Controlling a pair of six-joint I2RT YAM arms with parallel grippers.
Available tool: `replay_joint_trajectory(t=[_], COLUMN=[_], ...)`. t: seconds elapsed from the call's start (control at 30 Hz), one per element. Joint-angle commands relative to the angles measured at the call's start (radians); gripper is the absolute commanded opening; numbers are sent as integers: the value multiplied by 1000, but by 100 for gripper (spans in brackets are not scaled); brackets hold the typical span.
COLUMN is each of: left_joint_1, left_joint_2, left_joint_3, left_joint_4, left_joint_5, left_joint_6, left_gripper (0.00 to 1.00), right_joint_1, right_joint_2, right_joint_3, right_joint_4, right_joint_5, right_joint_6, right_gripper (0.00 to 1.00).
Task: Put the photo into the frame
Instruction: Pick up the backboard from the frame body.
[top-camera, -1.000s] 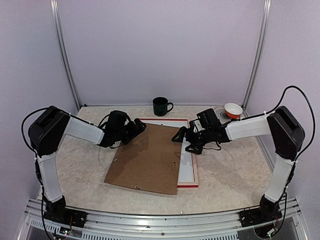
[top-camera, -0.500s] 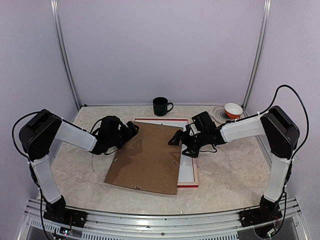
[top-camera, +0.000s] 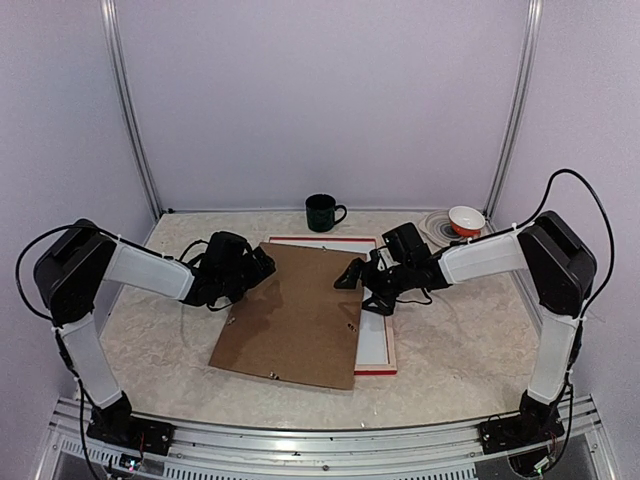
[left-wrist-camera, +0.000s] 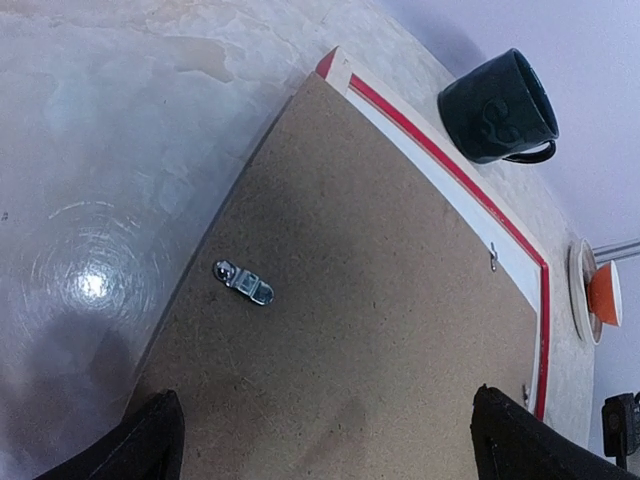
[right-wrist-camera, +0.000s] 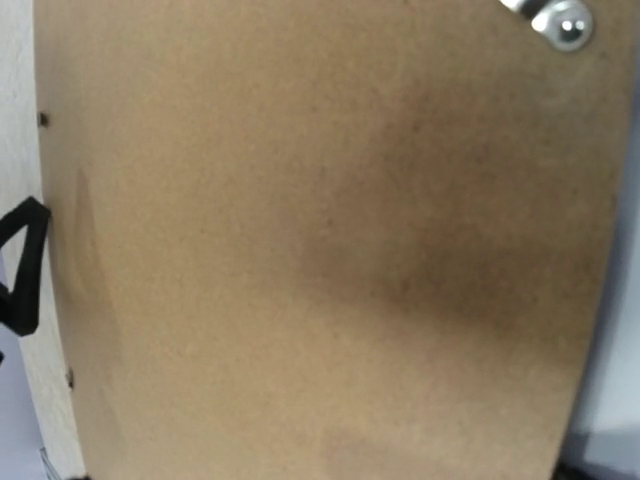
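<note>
- Over the last second your left claw (top-camera: 264, 263) has drawn back toward 9 o'clock, and your right claw (top-camera: 350, 276) has slid toward 9 o'clock, further over the board.
- Both claws are released, with jaws spread wide and nothing grasped.
- The left claw hangs at the 11 o'clock corner of the brown backing board (top-camera: 295, 315), and the right claw is over its 3 o'clock edge.
- A metal hanger clip (left-wrist-camera: 243, 282) sits on the board near its 9 o'clock edge.
- The board lies askew on the frame (top-camera: 376, 340), which rests face down on the bench (top-camera: 460, 330) with red edges showing at 12 and 3 o'clock.
- The board's 7 o'clock corner juts off the frame.
- A dark mug (top-camera: 321, 212) stands at 12 o'clock of the frame.
- An orange-and-white bowl (top-camera: 466, 217) sits on a plate (top-camera: 437, 225) at 2 o'clock.
</note>
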Motion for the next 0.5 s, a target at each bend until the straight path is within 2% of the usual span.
replay_joint_trajectory(t=[0.0, 0.27, 0.47], left_joint_1=[-3, -6, -6], left_joint_2=[32, 74, 94], left_joint_3=[20, 19, 20], left_joint_4=[-57, -40, -35], left_joint_5=[-11, 27, 47], left_joint_6=[-18, -31, -35], left_gripper=[99, 99, 99], right_joint_1=[11, 10, 10], right_joint_2=[0, 10, 53], right_joint_3=[-2, -154, -201], right_joint_4=[30, 337, 546], right_joint_5=[-19, -123, -181], right_joint_6=[32, 159, 215], right_gripper=[99, 98, 92])
